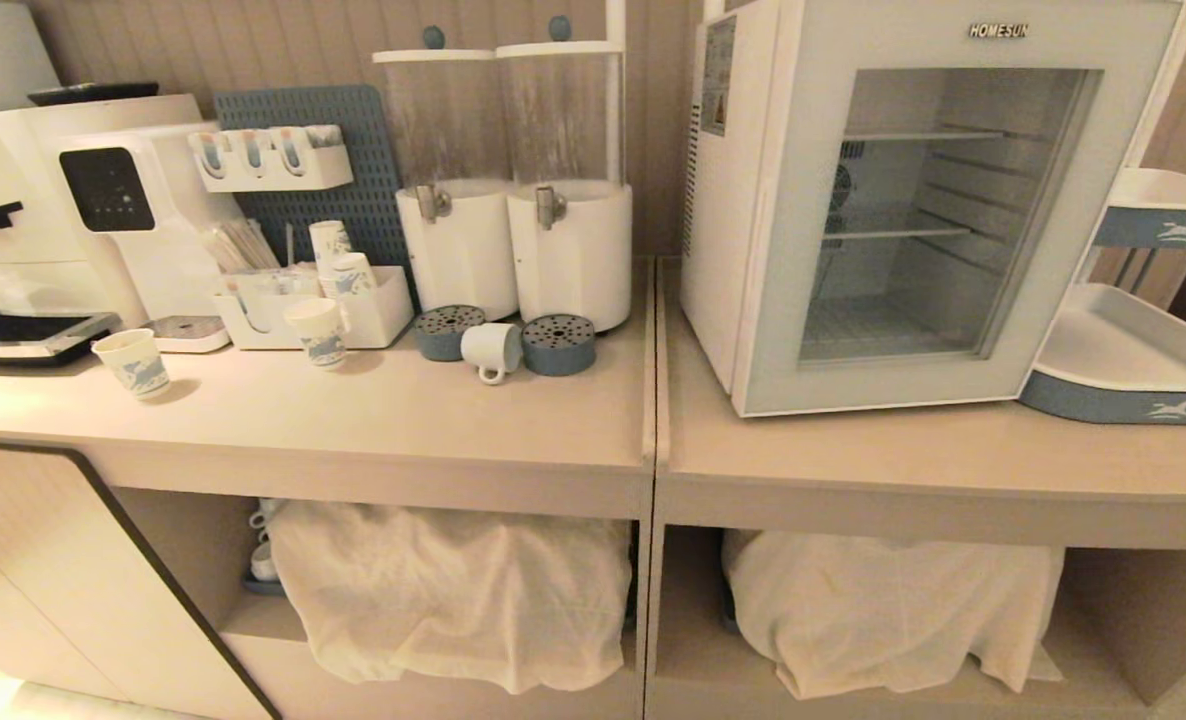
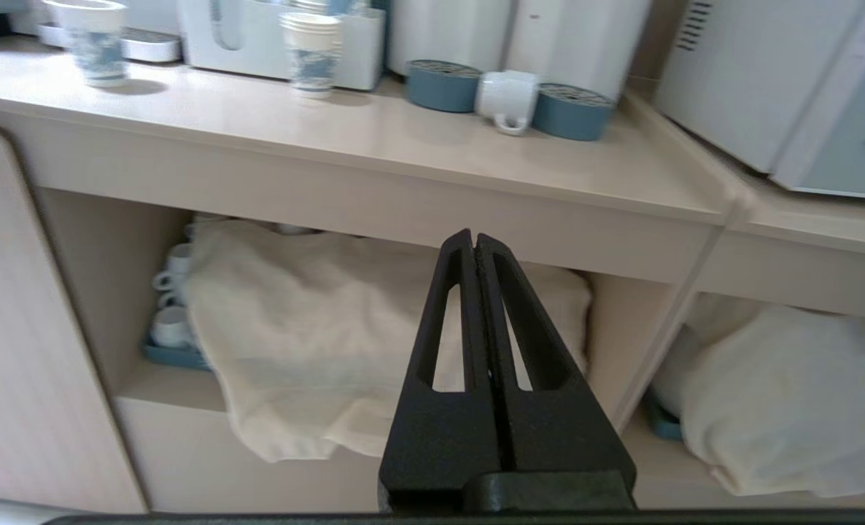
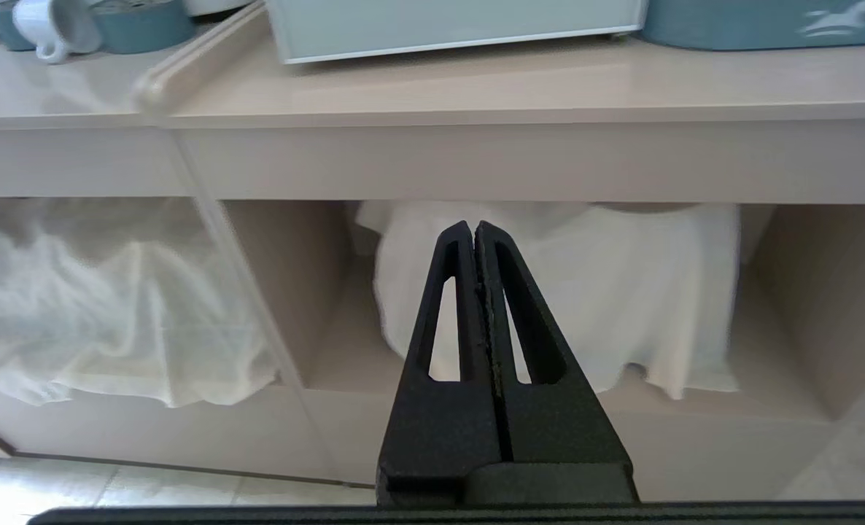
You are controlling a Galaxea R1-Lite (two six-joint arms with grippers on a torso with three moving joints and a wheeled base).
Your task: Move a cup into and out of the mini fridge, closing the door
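The cup [image 1: 491, 349], a squat white mug, lies on its side on the counter between two round blue drip trays, handle toward the front; it also shows as the cup [image 2: 509, 98] and the cup [image 3: 52, 25] in the wrist views. The mini fridge [image 1: 728, 210] stands on the right counter with its door [image 1: 803, 230] closed and bare wire shelves behind the glass. Neither arm is in the head view. My left gripper [image 2: 474, 238] and right gripper [image 3: 474, 227] are shut and empty, pointing forward about level, held back from the counter.
Two white drink dispensers [image 1: 513, 240] stand behind the cup. Paper cups [image 1: 133, 362] and an organiser [image 1: 298, 305] sit left, by a white coffee machine [image 1: 73, 210]. A stacked tray rack [image 1: 1133, 360] stands right of the fridge. White cloths [image 1: 453, 590] cover the lower shelves.
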